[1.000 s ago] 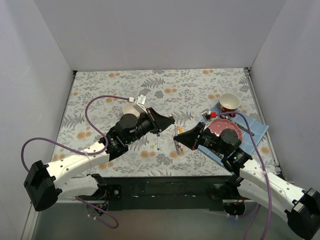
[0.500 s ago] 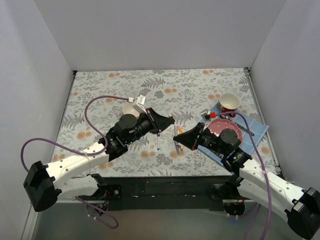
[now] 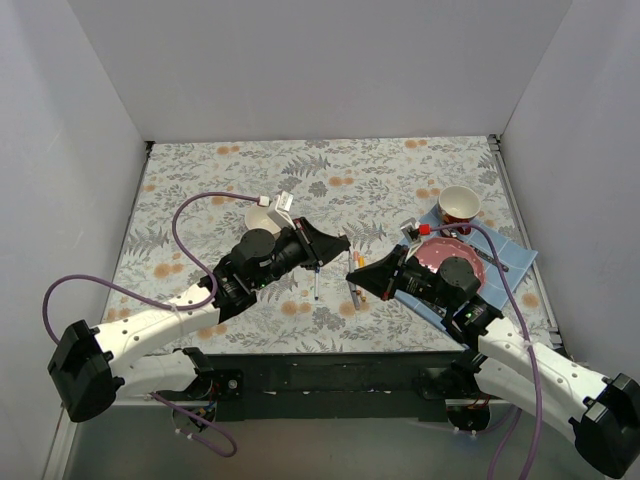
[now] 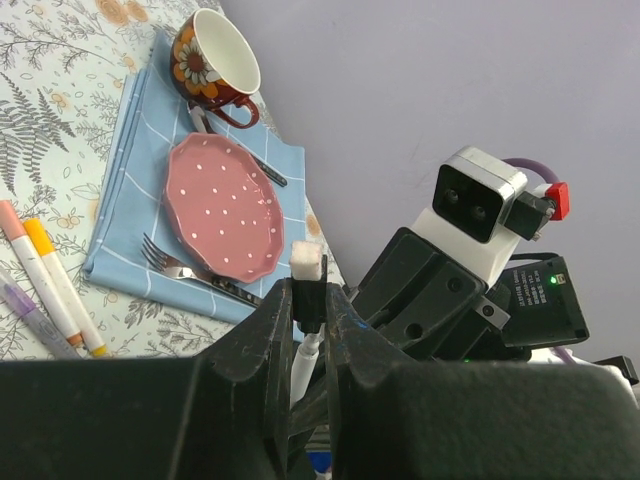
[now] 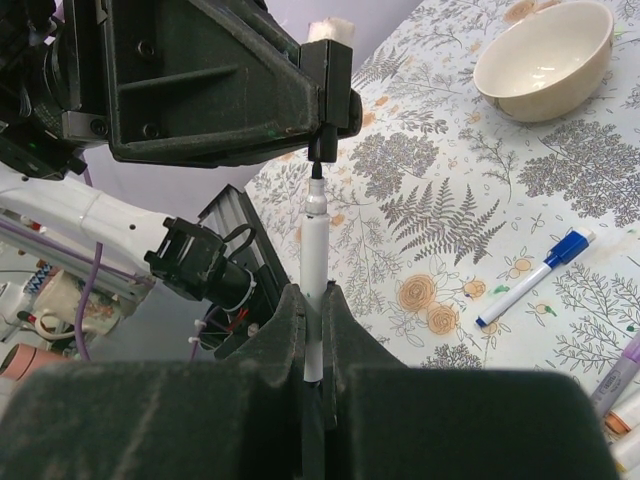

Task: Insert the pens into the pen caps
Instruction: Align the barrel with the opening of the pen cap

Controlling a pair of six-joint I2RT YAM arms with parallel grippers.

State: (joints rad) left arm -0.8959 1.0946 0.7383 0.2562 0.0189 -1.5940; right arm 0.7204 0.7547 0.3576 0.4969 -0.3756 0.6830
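Top view: angled inward over the floral cloth (image 3: 200, 170) with the left gripper (image 3: 338, 243) and the right gripper (image 3: 355, 270), tips nearly meeting at mid-table.

Left wrist: clenched on a small black pen cap (image 4: 312, 303), held aloft, directly above a white pen (image 4: 303, 368).

Right wrist: clamped around the white pen (image 5: 314, 250), upright, dark nib right at the cap's mouth. Nearby, flat on the cloth, a blue-capped pen (image 5: 535, 277).
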